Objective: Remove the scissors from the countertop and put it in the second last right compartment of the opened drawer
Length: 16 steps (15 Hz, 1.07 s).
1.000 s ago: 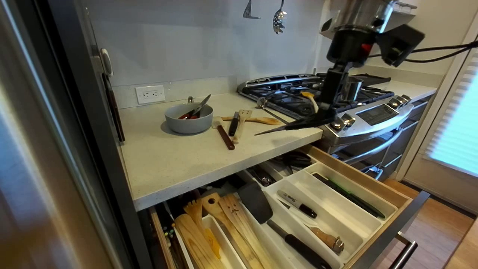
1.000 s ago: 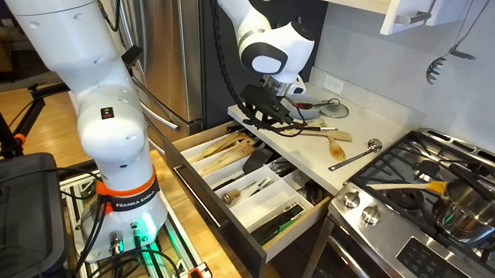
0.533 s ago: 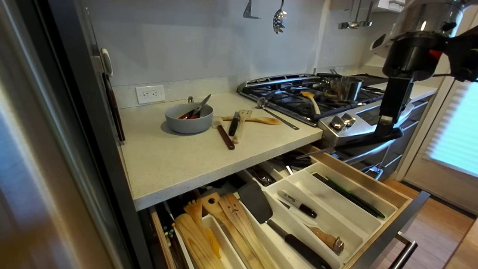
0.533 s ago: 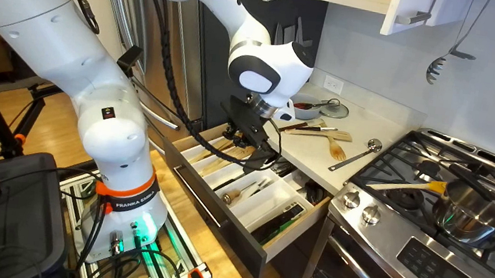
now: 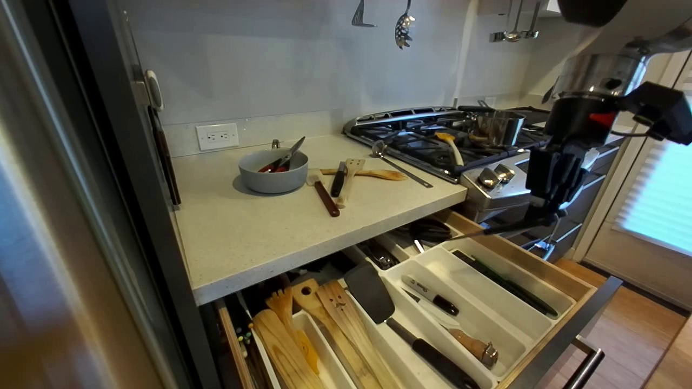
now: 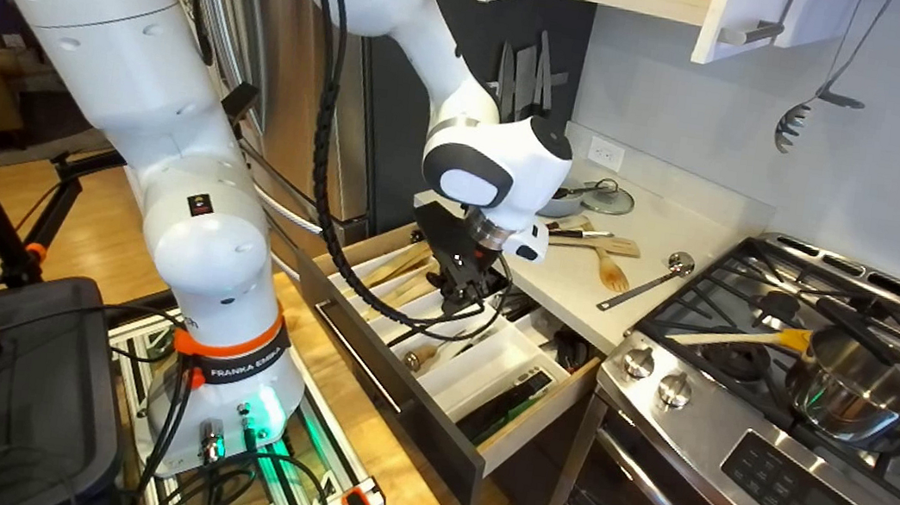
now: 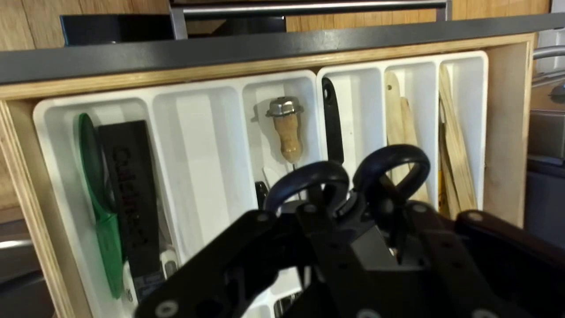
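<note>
You had the scissors [image 7: 363, 174] clasped in the gripper [image 5: 546, 212], above the pulled-out drawer [image 5: 540, 267] and off the counter [image 5: 259, 232]; how high, you could not tell. Their black loops [image 7: 309, 174] faced the drawer's front, and in an exterior view their thin blade [image 5: 468, 236] pointed to that view's left. In the wrist view the loops showed across three slots, those of the wood-handled tool [image 7: 289, 137], the spatula [image 7: 333, 123] and the nearer wooden utensils [image 7: 408, 119]; the slot beside the green tool's [image 7: 108, 225] lay to their left. On the counter stood a bowl [image 5: 273, 175] with tools [image 5: 293, 151] in it, a brown-handled tool [image 5: 326, 199] lying near it, and a pot [image 5: 503, 129] sat on the stove [image 6: 696, 433].
</note>
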Tool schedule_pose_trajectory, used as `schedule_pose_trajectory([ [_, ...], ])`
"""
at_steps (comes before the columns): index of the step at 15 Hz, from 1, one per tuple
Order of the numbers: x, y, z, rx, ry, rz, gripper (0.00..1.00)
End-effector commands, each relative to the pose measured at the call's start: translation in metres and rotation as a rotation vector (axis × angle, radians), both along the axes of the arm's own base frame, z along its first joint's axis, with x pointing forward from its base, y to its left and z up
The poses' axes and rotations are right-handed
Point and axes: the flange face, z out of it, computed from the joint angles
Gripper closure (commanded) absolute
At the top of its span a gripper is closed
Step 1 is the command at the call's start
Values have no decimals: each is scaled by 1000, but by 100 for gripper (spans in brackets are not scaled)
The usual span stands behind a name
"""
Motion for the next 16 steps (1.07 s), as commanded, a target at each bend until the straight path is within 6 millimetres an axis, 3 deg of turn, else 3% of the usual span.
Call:
schedule_pose_trajectory([
  [1, 5, -2, -48, -112, 47, -63, 92],
  [11, 40, -15, -116, -487, -141, -18, 92],
  [13, 52, -17, -118, -559, -181, 30, 92],
  [15, 60, -5, -117, -578, -197, 58, 92],
  [16, 49, -14, -114, -544, -177, 32, 67],
])
